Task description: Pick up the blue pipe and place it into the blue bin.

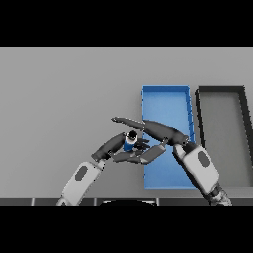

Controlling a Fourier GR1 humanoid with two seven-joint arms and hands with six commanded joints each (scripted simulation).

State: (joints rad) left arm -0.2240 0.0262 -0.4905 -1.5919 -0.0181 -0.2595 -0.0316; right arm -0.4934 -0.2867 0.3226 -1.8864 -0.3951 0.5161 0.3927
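The short blue cylindrical pipe [129, 142] with a dark top end stands nearly upright just left of the blue bin's left edge, above the grey desk [64, 99]. The dark left hand [116, 148] reaches it from the lower left, and its fingers are curled around the pipe, so it holds the pipe. The dark right hand [150, 131] comes from the lower right; its fingers are stretched out straight towards the left, and 1 long finger passes above the pipe. The shallow blue rectangular bin [165, 99] lies just right of the pipe. A dark grey rectangular bin [225, 128] lies beside the blue one, further right.
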